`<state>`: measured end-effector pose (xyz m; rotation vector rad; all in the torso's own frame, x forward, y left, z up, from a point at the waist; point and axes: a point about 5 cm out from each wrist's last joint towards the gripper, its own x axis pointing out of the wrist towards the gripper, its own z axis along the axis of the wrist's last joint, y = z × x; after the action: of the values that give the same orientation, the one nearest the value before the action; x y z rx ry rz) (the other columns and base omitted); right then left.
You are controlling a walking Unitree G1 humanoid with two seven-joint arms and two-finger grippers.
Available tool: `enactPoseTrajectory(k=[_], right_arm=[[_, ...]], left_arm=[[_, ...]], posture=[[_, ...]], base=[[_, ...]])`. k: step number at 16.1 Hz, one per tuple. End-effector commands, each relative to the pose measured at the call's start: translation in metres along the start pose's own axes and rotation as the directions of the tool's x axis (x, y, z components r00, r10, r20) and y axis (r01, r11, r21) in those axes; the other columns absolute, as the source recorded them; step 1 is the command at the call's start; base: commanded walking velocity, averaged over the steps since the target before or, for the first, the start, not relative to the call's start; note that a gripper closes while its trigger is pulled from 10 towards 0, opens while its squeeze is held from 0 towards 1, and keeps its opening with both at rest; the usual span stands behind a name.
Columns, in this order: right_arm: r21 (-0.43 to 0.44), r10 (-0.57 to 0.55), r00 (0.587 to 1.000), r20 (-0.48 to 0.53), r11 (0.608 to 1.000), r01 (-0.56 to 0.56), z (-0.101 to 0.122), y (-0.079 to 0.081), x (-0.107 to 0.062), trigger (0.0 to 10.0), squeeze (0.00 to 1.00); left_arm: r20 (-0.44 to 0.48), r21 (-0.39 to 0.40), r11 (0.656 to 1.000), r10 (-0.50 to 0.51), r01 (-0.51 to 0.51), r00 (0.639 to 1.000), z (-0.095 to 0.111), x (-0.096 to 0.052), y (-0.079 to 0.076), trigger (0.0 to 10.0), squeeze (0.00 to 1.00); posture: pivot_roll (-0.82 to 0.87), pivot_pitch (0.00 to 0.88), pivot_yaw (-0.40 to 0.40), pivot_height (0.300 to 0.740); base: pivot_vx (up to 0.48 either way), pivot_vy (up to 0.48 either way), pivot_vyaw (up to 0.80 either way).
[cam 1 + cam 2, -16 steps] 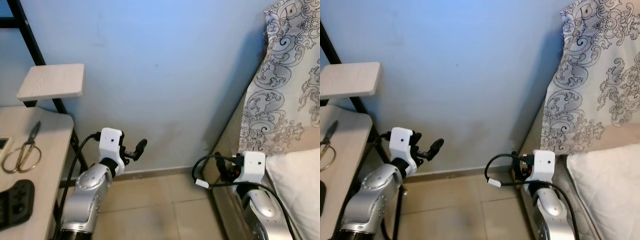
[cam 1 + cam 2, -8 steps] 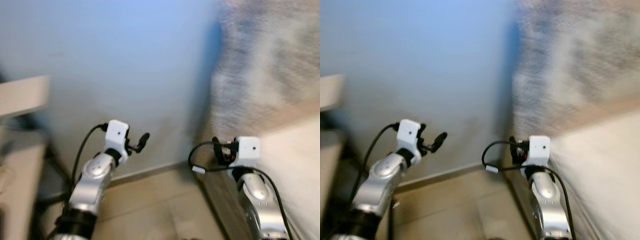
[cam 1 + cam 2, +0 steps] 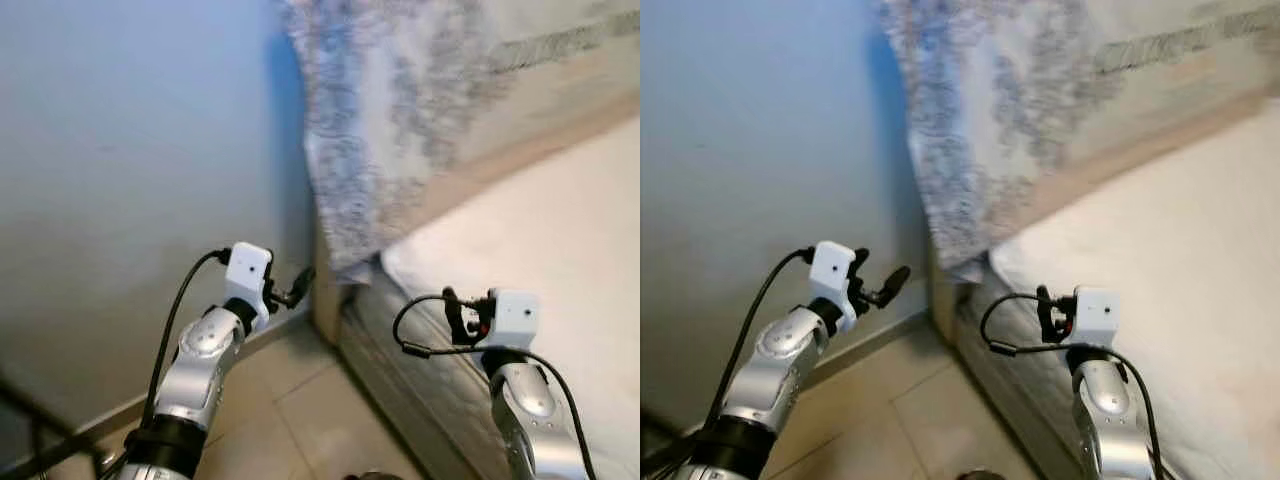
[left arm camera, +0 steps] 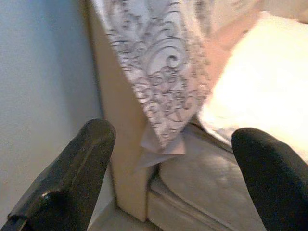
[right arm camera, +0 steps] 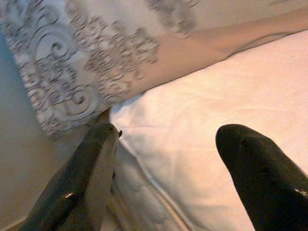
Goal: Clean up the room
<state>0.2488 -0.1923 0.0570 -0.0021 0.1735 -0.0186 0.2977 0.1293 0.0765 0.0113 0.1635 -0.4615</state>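
1. Bed [image 3: 560, 260] now sits ahead and to the right; the view has swung off the table seen a second ago, so the camera turned and nothing itself moved.
2. Patterned cloth [image 4: 159, 77] hangs over the bed's end beside the blue wall [image 3: 120, 150], with a white mattress [image 5: 216, 125] below it.
3. Left gripper [image 4: 173, 173] and right gripper [image 5: 168, 178] hover with jaws apart, holding nothing.
4. Judging by this, tidying moves to the bed.

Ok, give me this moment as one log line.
left pincer: open, empty | right pincer: open, empty | ahead: patterned cloth, white mattress, bed frame | wall on left
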Motion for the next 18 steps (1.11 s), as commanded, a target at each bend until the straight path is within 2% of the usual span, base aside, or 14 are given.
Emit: enactPoseTrajectory(k=[1,5,7,11,16,18], right_arm=[[0.020,0.001,1.000,0.019,1.000,-0.001,0.003,0.002,0.001,10.0,0.00],[0.087,-0.156,0.984,0.083,0.985,0.148,0.010,-0.019,-0.004,10.0,0.00],[0.074,-0.204,0.974,0.099,0.977,0.198,0.012,-0.026,-0.006,10.0,0.00],[0.030,-0.201,0.977,0.077,0.980,0.199,0.005,-0.027,-0.012,10.0,0.00],[-0.034,-0.231,0.966,0.115,0.971,0.236,0.006,-0.032,-0.017,10.0,0.00],[-0.038,-0.241,0.964,0.110,0.968,0.247,0.005,-0.035,-0.017,10.0,0.00]], left_arm=[[-0.007,-0.012,1.000,0.004,-0.004,1.000,-0.003,-0.003,0.004,10.0,0.00],[0.008,-0.011,1.000,0.009,-0.009,1.000,0.000,-0.002,0.006,10.0,0.00],[0.019,-0.008,1.000,0.000,0.000,1.000,0.003,0.002,0.005,10.0,0.00],[0.012,0.023,1.000,-0.005,0.005,1.000,0.002,0.003,0.005,10.0,0.00],[0.011,0.024,1.000,-0.010,0.009,1.000,0.000,0.004,0.004,10.0,0.00],[0.019,0.017,1.000,-0.009,0.008,1.000,0.002,0.007,0.004,10.0,0.00]], posture=[[-0.09,0.000,0.011,0.740],[-0.09,0.000,0.018,0.740],[-0.10,0.000,0.023,0.740],[-0.11,0.000,0.028,0.740],[-0.11,0.000,0.027,0.740],[-0.11,0.000,0.026,0.740]], base=[[0.000,0.469,-0.68],[0.000,0.468,-0.65],[0.000,0.467,-0.64],[0.000,0.000,-0.64],[0.000,-0.477,-0.63],[0.000,0.000,-0.63]])
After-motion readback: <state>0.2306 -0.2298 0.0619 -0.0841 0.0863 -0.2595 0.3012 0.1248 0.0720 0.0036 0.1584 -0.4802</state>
